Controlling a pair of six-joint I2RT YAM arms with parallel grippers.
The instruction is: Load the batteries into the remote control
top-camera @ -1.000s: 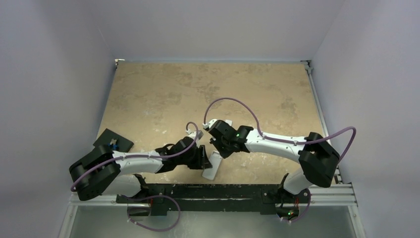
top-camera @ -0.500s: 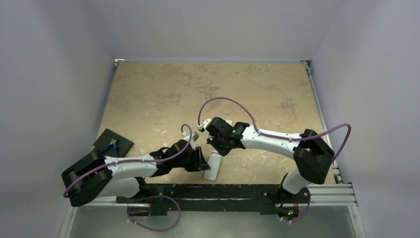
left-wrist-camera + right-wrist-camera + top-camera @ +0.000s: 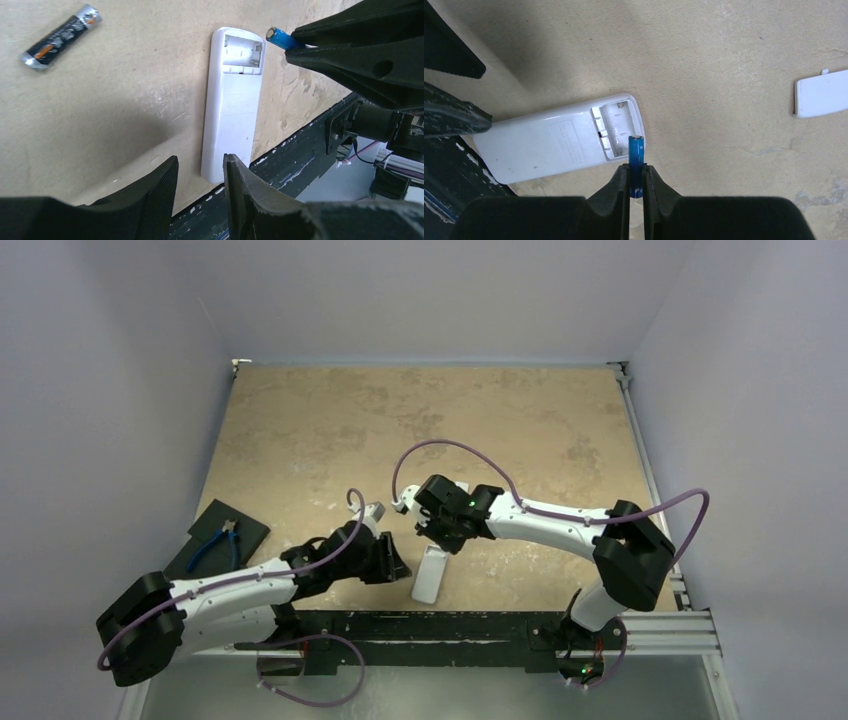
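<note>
The remote control [image 3: 234, 105] lies back up near the table's front edge, its battery bay [image 3: 243, 49] uncovered and holding nothing. My right gripper [image 3: 636, 170] is shut on the blue battery [image 3: 636, 147], whose tip hangs at the rim of the bay [image 3: 616, 127]. The dark battery [image 3: 60, 37] lies loose on the table, left of the remote in the left wrist view. My left gripper [image 3: 200, 159] is open just short of the remote's near end, with nothing between its fingers. From above, the left gripper [image 3: 398, 565] is left of the remote [image 3: 428, 575] and the right gripper [image 3: 440, 542] is over its far end.
A small white cover piece [image 3: 821, 93] lies on the table beyond the right gripper. Blue-handled pliers [image 3: 213, 543] rest on a black pad [image 3: 245, 525] at the left. The black rail [image 3: 450, 625] runs along the front edge just in front of the remote.
My left arm has drawn back to the left, its gripper now a little off the remote's side. The right gripper with the blue battery has turned slightly at the remote's far end.
</note>
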